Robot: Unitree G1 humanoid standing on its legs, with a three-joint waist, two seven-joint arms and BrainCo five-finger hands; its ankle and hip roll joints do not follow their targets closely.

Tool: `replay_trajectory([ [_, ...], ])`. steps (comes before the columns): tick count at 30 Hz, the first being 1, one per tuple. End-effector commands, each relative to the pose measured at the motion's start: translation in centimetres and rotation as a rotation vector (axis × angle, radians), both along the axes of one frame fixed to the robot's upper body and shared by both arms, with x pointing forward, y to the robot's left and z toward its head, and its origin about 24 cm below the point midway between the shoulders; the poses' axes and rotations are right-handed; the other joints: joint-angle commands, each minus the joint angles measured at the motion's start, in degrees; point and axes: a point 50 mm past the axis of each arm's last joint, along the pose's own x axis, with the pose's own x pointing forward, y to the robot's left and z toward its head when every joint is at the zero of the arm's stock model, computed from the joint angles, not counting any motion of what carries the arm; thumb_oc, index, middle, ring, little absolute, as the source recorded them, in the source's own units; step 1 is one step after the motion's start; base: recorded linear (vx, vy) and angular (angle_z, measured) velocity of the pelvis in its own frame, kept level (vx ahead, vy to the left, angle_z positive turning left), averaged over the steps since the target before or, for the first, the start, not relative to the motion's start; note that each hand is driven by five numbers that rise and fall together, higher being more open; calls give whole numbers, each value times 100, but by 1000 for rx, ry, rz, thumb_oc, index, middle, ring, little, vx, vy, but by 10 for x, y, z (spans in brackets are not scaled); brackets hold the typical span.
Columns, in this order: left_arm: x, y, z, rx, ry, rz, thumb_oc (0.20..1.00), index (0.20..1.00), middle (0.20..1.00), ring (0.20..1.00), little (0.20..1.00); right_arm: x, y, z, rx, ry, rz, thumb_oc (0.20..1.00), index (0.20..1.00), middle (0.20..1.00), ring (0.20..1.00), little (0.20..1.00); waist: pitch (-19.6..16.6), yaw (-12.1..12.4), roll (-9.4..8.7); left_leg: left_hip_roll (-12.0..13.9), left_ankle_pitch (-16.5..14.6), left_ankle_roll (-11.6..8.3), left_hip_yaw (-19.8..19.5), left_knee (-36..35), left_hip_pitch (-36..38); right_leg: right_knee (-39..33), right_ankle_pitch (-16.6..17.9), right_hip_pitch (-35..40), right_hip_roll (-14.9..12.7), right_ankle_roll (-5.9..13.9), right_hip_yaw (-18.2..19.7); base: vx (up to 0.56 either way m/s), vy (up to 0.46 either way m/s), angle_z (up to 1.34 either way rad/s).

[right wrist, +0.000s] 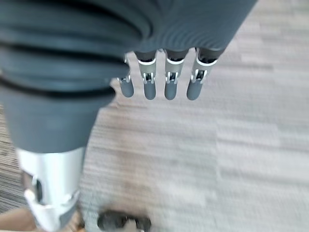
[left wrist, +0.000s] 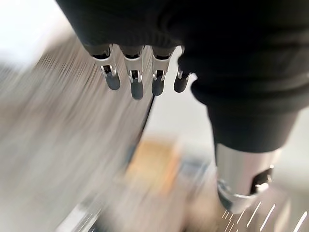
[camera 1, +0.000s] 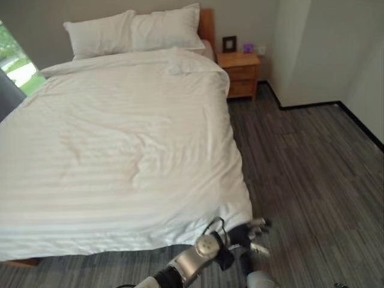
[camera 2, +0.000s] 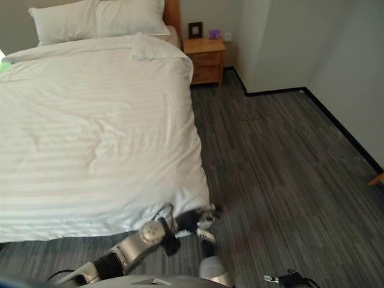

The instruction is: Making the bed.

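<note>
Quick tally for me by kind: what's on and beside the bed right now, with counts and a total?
Pillows: 2 (one, another), at the head of the bed
Duvet: 1, white, spread over the bed
Nightstand: 1, wooden, beside the headboard
Picture frame: 1, dark, on the nightstand
Small purple item: 1, on the nightstand
Total: 6

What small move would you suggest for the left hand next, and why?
Probably reach the left hand up to the duvet corner hanging at the foot of the bed and pinch it. The hand hangs open beside that corner, holding nothing, and creases still run across the duvet's middle. The right hand is open over the floor.
</note>
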Motion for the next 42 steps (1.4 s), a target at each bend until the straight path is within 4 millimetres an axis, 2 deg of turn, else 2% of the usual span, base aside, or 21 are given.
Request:
replay_trajectory([
  [1, 19, 25, 33, -97, -126, 152, 1000, 1000, 1000, 1000, 1000, 66, -31, 41, -200, -189, 156, 1000, 1000, 1000, 1000, 1000, 158, 208, 63, -115, -376, 267, -243, 80, -30, 103, -693, 459, -436, 211, 135, -5, -22, 31],
  [5, 26, 110, 25, 47, -151, 491, 1000, 1000, 1000, 1000, 1000, 145, -31, 109, -363, -503, 413, 1000, 1000, 1000, 1000, 1000, 103, 402, 3, -43, -361, 216, -315, 80, -31, 103, -730, 539, -403, 164, -11, 18, -8, 15],
  [6, 26, 110, 25, 47, -151, 491, 1000, 1000, 1000, 1000, 1000, 145, -31, 109, -363, -503, 413, 1000, 1000, 1000, 1000, 1000, 85, 402, -2, -45, -342, 213, -312, 80, -58, 103, -716, 511, -405, 160, -7, 12, -9, 15],
  [7, 24, 130, 22, 91, -154, 563, 1000, 1000, 1000, 1000, 1000, 154, -30, 123, -390, -562, 440, 1000, 1000, 1000, 1000, 1000, 75, 430, -12, -35, -339, 205, -323, 80, -53, 103, -721, 525, -395, 152, -27, 29, -3, 16],
  [8, 11, 179, 21, 191, -169, 763, 1000, 1000, 1000, 1000, 1000, 185, -2, 192, -459, -879, 617, 1000, 1000, 1000, 1000, 1000, 50, 472, -28, 6, -325, 188, -327, 80, -59, 103, -722, 515, -374, 128, -70, 37, 1, 15],
  [10, 10, 179, 20, 195, -166, 759, 1000, 1000, 1000, 1000, 1000, 183, -3, 191, -458, -874, 616, 1000, 1000, 1000, 1000, 1000, 23, 491, -35, 6, -325, 187, -327, 80, -65, 103, -722, 509, -375, 127, -71, 16, 1, 6],
  [11, 2, 187, 14, 209, -150, 810, 1000, 1000, 1000, 1000, 1000, 169, 0, 168, -433, -832, 603, 1000, 1000, 1000, 1000, 1000, 50, 498, 6, 17, -348, 201, -320, 80, -34, 103, -747, 538, -363, 127, -88, 0, 0, 0],
  [12, -11, 201, 3, 206, -92, 896, 1000, 1000, 1000, 1000, 1000, 168, 15, 153, -374, -839, 580, 1000, 1000, 1000, 1000, 1000, 28, 577, 26, 19, -301, 201, -335, 80, -84, 103, -729, 499, -358, 102, -130, 11, 20, 4],
  [13, -11, 201, 4, 208, -92, 898, 1000, 1000, 1000, 1000, 1000, 168, 16, 153, -373, -840, 582, 1000, 1000, 1000, 1000, 1000, 23, 563, 18, 19, -300, 201, -339, 80, -89, 103, -730, 496, -358, 101, -135, 16, 4, 5],
  [14, -22, 212, -5, 200, -47, 991, 1000, 1000, 1000, 1000, 1000, 185, 44, 161, -292, -948, 602, 1000, 1000, 1000, 1000, 1000, 29, 679, 23, 35, -292, 195, -395, 80, -90, 103, -763, 534, -353, 81, -192, 8, -3, 4],
  [16, -27, 216, -9, 197, -27, 1044, 1000, 1000, 1000, 1000, 1000, 196, 68, 164, -169, -1043, 570, 1000, 1000, 1000, 1000, 1000, 12, 784, -3, 31, -230, 185, -445, 80, -169, 103, -747, 503, -362, 51, -229, -17, -3, 5],
  [17, -30, 219, -11, 198, -13, 1068, 1000, 1000, 1000, 1000, 1000, 202, 82, 164, -87, -1075, 552, 918, 918, 918, 918, 918, 8, 828, -17, 35, -210, 176, -492, 80, -199, 103, -758, 511, -369, 38, -282, -20, -3, 15],
  [18, -33, 221, -14, 198, 3, 1086, 1000, 1000, 1000, 1000, 1000, 207, 91, 165, -36, -1095, 537, 275, 275, 275, 275, 275, 5, 885, -24, 35, -198, 168, -523, 80, -221, 103, -763, 517, -375, 29, -309, -9, -3, 28],
  [19, -33, 221, -14, 198, 2, 1087, 1000, 1000, 1000, 1000, 1000, 207, 91, 165, -35, -1096, 538, 200, 200, 200, 200, 200, 5, 873, -28, 34, -196, 168, -529, 80, -223, 103, -764, 518, -377, 29, -315, -21, 7, 26],
  [21, -40, 224, -19, 210, 33, 1113, 1000, 1000, 1000, 1000, 1000, 216, 114, 155, 143, -1101, 462, 200, 200, 200, 200, 200, 4, 1045, -52, 26, -144, 135, -666, 80, -313, 103, -788, 544, -393, 4, -462, -28, 5, 22],
  [27, -49, 230, -26, 231, 77, 1147, 1000, 1000, 1000, 1000, 1000, 225, 137, 138, 454, -1096, 225, 200, 200, 200, 200, 200, 20, 1364, -105, 10, -11, 65, -977, 80, -524, 103, -825, 570, -433, -17, -815, -12, -10, 41],
  [29, -53, 231, -26, 250, 78, 1128, 1000, 1000, 1000, 1000, 1000, 232, 150, 139, 763, -1164, -37, 200, 200, 200, 200, 200, 81, 1617, -89, 2, 85, 28, -1164, 80, -697, 103, -848, 549, -449, -27, -1017, -33, -22, 40],
  [31, -57, 230, -30, 251, 101, 1121, 1000, 1000, 1000, 1000, 1000, 236, 159, 143, 922, -1204, -151, 200, 200, 200, 200, 200, 131, 1727, -69, 1, 145, 5, -1239, 80, -803, 103, -859, 509, -456, -29, -1110, -34, -22, 24],
  [35, -59, 226, -32, 224, 116, 1112, 1000, 1000, 1000, 1000, 1000, 244, 171, 162, 1129, -1308, -238, 200, 200, 200, 200, 200, 253, 1895, -21, 7, 252, -30, -1345, 80, -1017, 103, -866, 384, -450, -39, -1218, -48, -16, 32],
  [39, -48, 220, -34, 208, 110, 1080, 1000, 1000, 1000, 1000, 1000, 261, 187, 223, 1315, -1520, -138, 200, 200, 200, 200, 200, 714, 2012, 160, 28, 560, -144, -1559, 80, -1670, 103, -758, -167, -411, -96, -1282, -168, -45, 29],
  [42, -40, 216, -33, 197, 97, 1071, 1000, 1000, 1000, 1000, 1000, 271, 182, 240, 1267, -1577, -116, 200, 200, 200, 200, 200, 915, 1997, 297, 67, 692, -209, -1549, 80, -2004, 103, -685, -527, -390, -127, -1207, -137, -4, 11],
])
